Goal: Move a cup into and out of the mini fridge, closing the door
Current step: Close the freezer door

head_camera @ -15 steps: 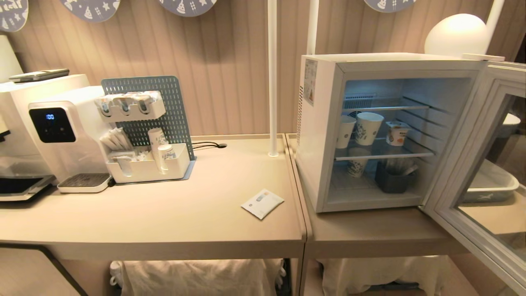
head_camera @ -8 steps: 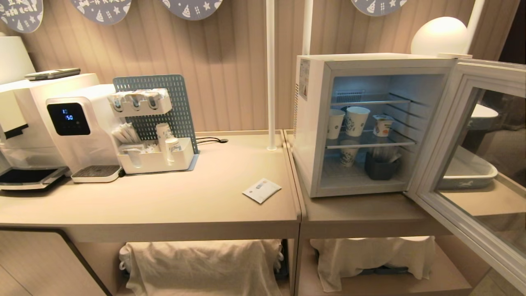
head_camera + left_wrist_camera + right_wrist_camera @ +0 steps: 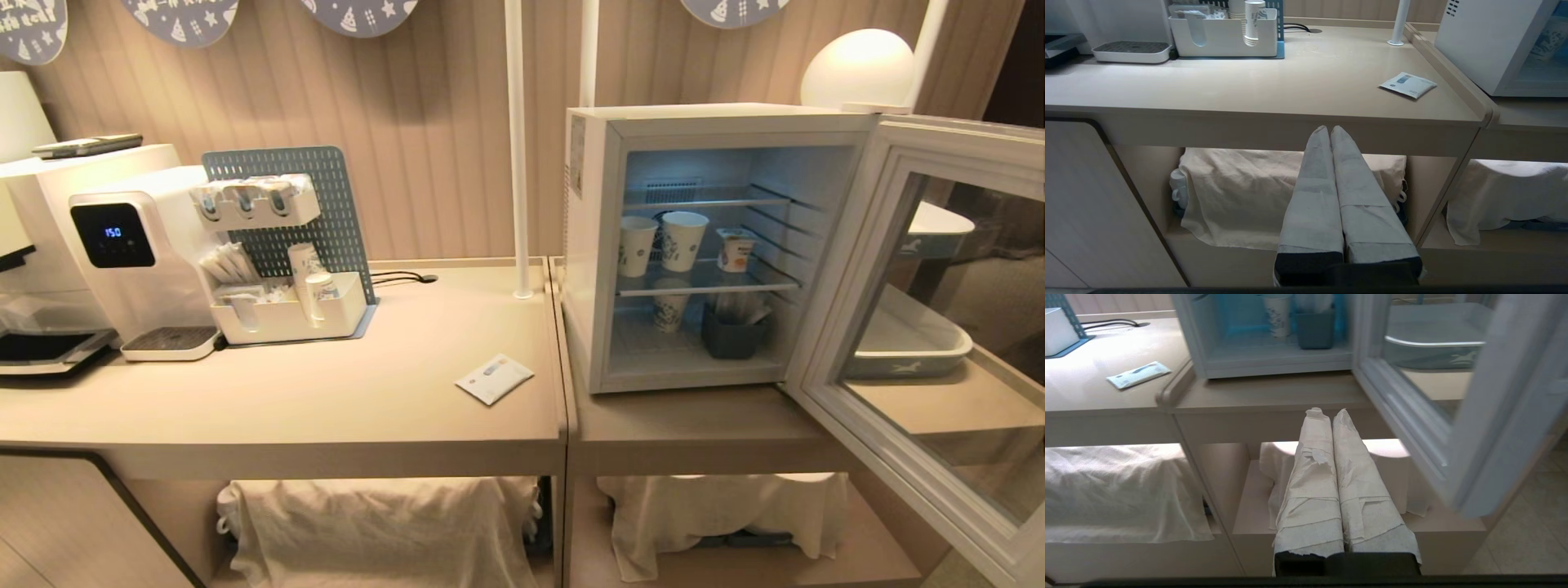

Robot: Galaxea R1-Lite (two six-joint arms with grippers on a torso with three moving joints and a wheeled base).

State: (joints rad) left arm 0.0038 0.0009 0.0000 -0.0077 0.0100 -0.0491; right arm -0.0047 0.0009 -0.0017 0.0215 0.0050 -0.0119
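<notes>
White yogurt cup [image 3: 735, 250] sits on the mini fridge [image 3: 589, 245] lower wire shelf, beside two paper cups [image 3: 660, 242]. Both claws, left [image 3: 1329, 130] and right [image 3: 1327, 412], are pressed together, empty, below the worktop [image 3: 326, 400]. You risk clipping the open door [image 3: 922, 343] or toppling neighbouring cups when reaching in.

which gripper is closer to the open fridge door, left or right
Right. The right gripper, shut and empty, sits low in front of the counter with the door swung out just beside it. The left gripper, also shut, is further off, below the counter near the white packet.
</notes>
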